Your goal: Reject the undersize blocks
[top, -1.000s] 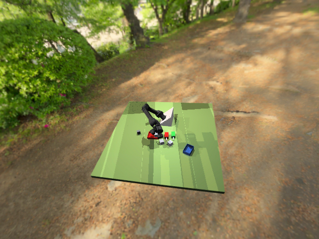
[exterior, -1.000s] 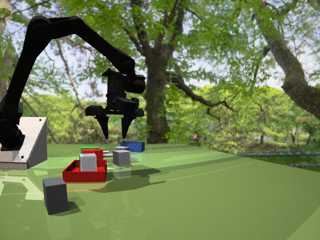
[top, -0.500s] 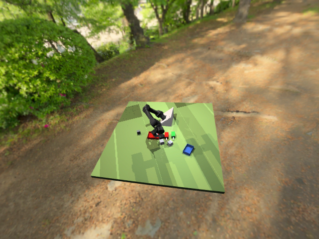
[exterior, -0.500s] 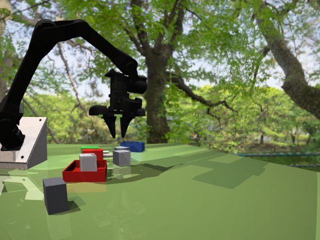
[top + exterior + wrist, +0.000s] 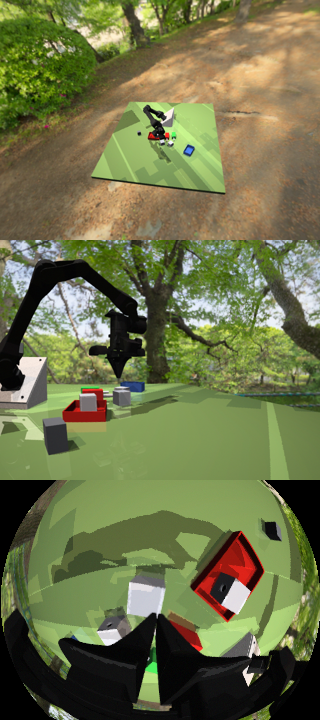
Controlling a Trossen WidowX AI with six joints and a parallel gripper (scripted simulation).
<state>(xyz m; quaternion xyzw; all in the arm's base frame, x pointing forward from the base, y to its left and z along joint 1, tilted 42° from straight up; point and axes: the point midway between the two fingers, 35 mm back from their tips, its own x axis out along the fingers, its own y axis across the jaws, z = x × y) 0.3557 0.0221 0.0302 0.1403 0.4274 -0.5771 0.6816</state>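
My gripper is shut and empty, above the pale block that stands nearer the red tray. A second pale block stands beside it, its bore showing in the wrist view. A third block sits in the red reject tray, bore sideways. A dark grey block stands alone beyond the tray. The green GO gauge lies on the table; fingers partly hide it in the wrist view.
A red gauge lies between the green gauge and the red tray. A blue tray stands off to the right in the top view. The arm's wedge base is behind the gauges.
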